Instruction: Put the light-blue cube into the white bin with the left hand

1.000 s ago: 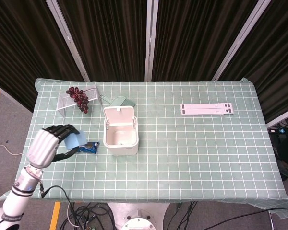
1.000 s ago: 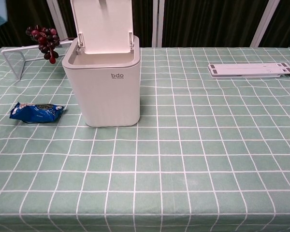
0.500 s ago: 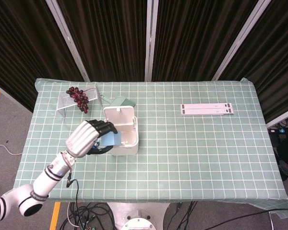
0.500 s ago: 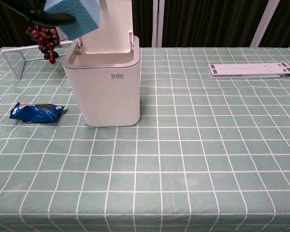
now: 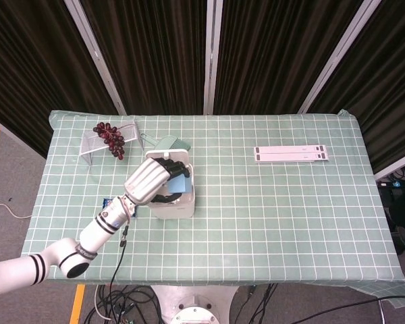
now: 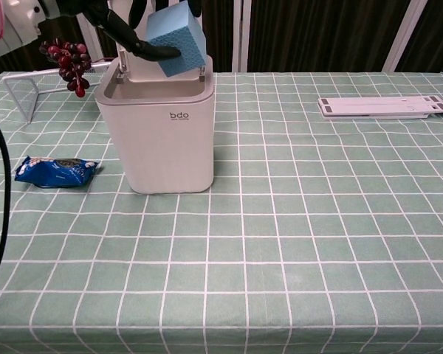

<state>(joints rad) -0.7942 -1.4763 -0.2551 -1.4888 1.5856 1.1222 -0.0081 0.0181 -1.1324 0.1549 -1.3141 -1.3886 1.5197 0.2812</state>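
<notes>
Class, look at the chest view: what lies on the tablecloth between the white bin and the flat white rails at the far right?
Nothing: between the white bin and the flat white rails, the chest view shows only bare green checked tablecloth.

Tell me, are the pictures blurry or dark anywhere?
Head view: sharp and evenly lit, with the left hand over the white bin; only the curtains behind are very dark. Chest view: the blue cube and bin are crisp, with no glare; the hand is cut off at the top edge.
</notes>
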